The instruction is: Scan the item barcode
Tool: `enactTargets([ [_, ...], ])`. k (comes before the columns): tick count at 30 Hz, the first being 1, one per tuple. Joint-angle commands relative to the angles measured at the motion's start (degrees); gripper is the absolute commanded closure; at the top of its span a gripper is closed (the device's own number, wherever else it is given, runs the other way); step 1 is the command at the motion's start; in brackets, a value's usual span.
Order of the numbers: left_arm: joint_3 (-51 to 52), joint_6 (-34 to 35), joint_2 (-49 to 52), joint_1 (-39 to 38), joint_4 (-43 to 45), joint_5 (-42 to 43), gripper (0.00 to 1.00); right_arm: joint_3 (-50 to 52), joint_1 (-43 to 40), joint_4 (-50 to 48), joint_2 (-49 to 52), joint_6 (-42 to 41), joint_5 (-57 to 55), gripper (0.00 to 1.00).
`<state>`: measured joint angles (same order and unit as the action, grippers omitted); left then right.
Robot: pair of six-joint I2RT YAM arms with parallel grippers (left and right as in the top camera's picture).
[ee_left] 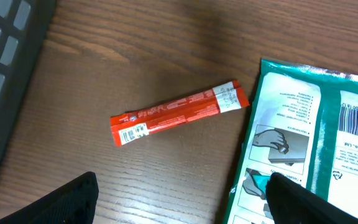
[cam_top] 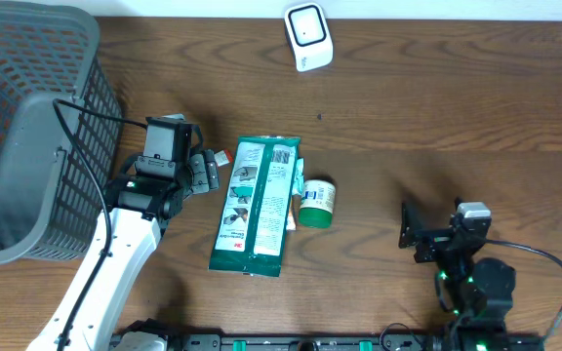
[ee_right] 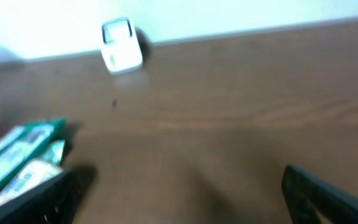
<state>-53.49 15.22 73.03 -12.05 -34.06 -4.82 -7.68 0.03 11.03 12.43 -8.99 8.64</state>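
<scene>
Three items lie mid-table: a red stick packet (ee_left: 179, 112), a large green-and-white package (cam_top: 257, 205) and a small green-lidded jar (cam_top: 316, 203). The white barcode scanner (cam_top: 307, 36) stands at the far edge. My left gripper (cam_top: 203, 171) hovers open well above the red packet (cam_top: 220, 156), which lies flat ahead of its fingertips. In the left wrist view this gripper (ee_left: 182, 202) has only bare wood between its jaws, and the package (ee_left: 316, 143) shows a barcode. My right gripper (cam_top: 410, 234) is open at the near right, empty, facing the scanner (ee_right: 122, 46).
A grey mesh basket (cam_top: 27, 127) fills the far left, and its wall (ee_left: 5, 62) stands close to the left arm. The right wrist view is blurred, with the green package (ee_right: 17, 158) at its left edge. Bare wood lies between the jar and the right arm.
</scene>
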Motion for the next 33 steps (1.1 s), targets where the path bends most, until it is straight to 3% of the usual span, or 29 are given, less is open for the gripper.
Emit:
enactTargets([
  [1,-1.1,0.3,0.3,0.3,0.0,-0.1,0.13,-17.0,-0.4,8.3,2.7,2.0,-2.0,0.01],
  [5,-1.1,0.3,0.3,0.3,0.0,-0.1,0.13,-39.1,-0.4,24.9,12.2,2.0,-2.6,0.01],
  [11,-1.1,0.3,0.3,0.3,0.0,-0.1,0.13,-73.0,-0.3,54.1,35.6,0.9,-3.1,0.01],
  [14,-1.1,0.3,0.3,0.3,0.0,-0.1,0.13,-86.8,-0.3,66.6,48.9,0.7,8.1,0.01],
  [19,-1.1,0.3,0.3,0.3,0.0,-0.1,0.13,-89.9,-0.1,68.3,59.5,-1.2,34.2,0.01],
  [20,-1.1,0.3,0.3,0.3,0.0,-0.1,0.13,-89.4,0.3,68.3,60.8,-1.3,36.2,0.07],
  [23,-1.1,0.3,0.3,0.3,0.0,-0.1,0.13,-87.8,2.8,68.6,65.0,-1.4,34.1,0.60],
  [25,-1.1,0.3,0.3,0.3,0.0,-0.1,0.12,-85.5,6.4,68.5,66.5,-5.0,27.7,0.72],
  [27,-1.1,0.3,0.3,0.3,0.0,-0.1,0.13,-82.9,9.9,67.5,66.7,-9.5,21.3,0.76],
  [29,-1.1,0.3,0.3,0.3,0.0,-0.1,0.13,-79.1,14.8,66.2,66.7,-14.6,14.1,0.72],
  [32,-1.1,0.3,0.3,0.3,0.0,-0.1,0.13,-72.8,21.9,62.7,66.7,-19.8,7.8,0.41],
  [33,-1.1,0.3,0.3,0.3,0.0,-0.1,0.13,-70.7,23.9,60.7,66.7,-21.0,6.9,0.20],
])
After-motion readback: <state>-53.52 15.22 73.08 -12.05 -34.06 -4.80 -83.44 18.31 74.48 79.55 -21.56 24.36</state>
